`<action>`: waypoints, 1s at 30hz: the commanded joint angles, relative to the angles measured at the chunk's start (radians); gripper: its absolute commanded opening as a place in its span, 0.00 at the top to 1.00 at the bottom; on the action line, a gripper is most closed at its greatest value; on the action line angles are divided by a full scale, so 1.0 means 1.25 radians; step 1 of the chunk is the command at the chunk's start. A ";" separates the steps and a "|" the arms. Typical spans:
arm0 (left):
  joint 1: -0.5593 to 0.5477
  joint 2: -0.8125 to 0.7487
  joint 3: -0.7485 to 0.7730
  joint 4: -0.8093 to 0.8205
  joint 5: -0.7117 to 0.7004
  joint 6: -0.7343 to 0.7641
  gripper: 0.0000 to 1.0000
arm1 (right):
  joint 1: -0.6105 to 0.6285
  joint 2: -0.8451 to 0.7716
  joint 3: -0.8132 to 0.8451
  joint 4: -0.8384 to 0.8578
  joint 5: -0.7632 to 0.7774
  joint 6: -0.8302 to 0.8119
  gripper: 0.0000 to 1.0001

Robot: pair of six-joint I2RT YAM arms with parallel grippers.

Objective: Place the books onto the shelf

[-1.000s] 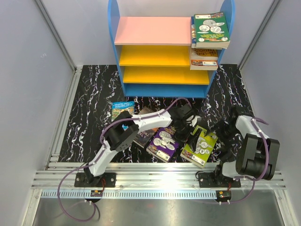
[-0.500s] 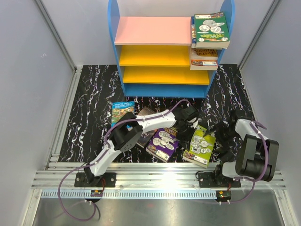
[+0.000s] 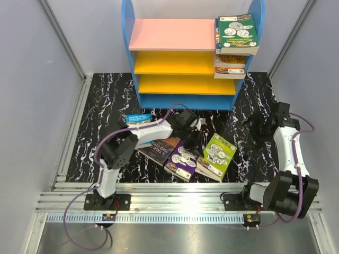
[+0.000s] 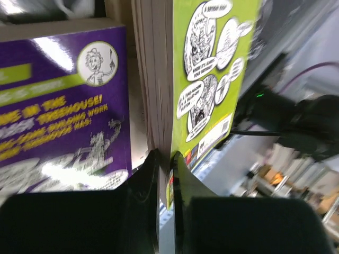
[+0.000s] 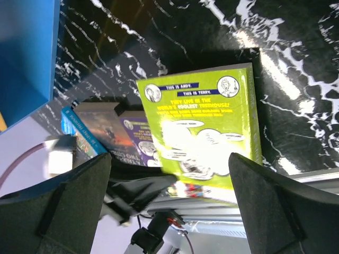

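Observation:
The lime book (image 3: 217,156) lies tilted on the black marbled mat, and my left gripper (image 3: 195,142) is shut on its left edge. In the left wrist view the jaws (image 4: 165,165) pinch the lime book (image 4: 212,69) at its cover and page edge, beside the purple book (image 4: 63,106). The purple book (image 3: 183,159), a dark brown book (image 3: 160,148) and a blue book (image 3: 138,120) lie to the left. The shelf (image 3: 183,58) holds a stack topped by a green book (image 3: 237,33) at its right end. My right gripper (image 3: 253,127) hangs open, right of the lime book (image 5: 204,137).
The shelf's blue side panel (image 5: 25,53) is close on the left of the right wrist view. Grey walls enclose the mat on three sides. An aluminium rail (image 3: 180,200) with the arm bases runs along the near edge.
My left gripper has shut on the lime book and dragged it left, towards the purple book. The right arm has drawn back from the book, up and towards the shelf, still open.

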 commanded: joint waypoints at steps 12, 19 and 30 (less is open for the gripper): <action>0.129 -0.262 -0.164 0.325 0.125 -0.221 1.00 | 0.004 0.009 -0.185 0.071 -0.181 -0.007 0.00; 0.131 -0.264 -0.196 0.365 0.133 -0.242 1.00 | 0.021 -0.043 -0.284 0.277 -0.264 0.123 0.00; 0.137 -0.283 -0.212 0.379 0.141 -0.259 1.00 | 0.139 -0.057 -0.239 0.387 -0.205 0.219 0.86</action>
